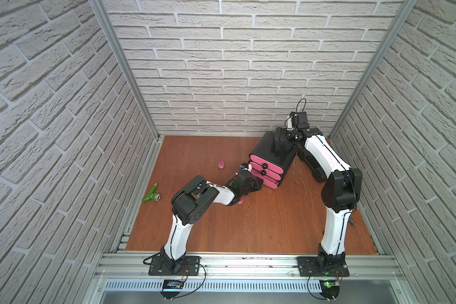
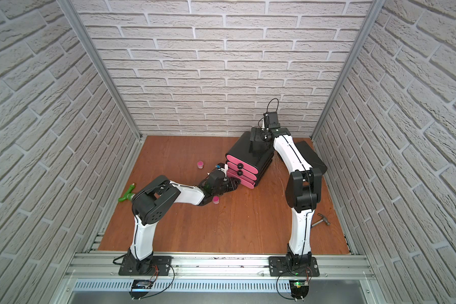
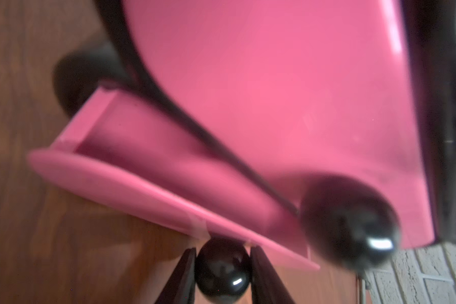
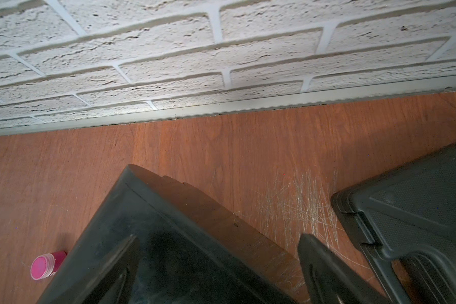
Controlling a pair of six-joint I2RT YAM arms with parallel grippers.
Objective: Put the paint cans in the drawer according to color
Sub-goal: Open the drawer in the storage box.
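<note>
Left claw (image 3: 223,263) clamped on knob (image 3: 221,275) of bottom drawer (image 3: 142,184), which sits partly out just ahead. Near pink can (image 2: 216,200) behind the claw, far pink can (image 1: 221,164) off beside it. Right claw (image 4: 219,237), jaws apart, sits over cabinet (image 1: 271,150) top. Step: opening drawer; next likely a straight pull outward.

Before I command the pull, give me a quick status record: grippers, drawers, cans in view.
left gripper: shut on bottom knob
bottom drawer: partly open
right gripper: open, at the cabinet rear top edge
pink cans: two on the table, one in the open, one by the left arm
other colours: none in view
</note>
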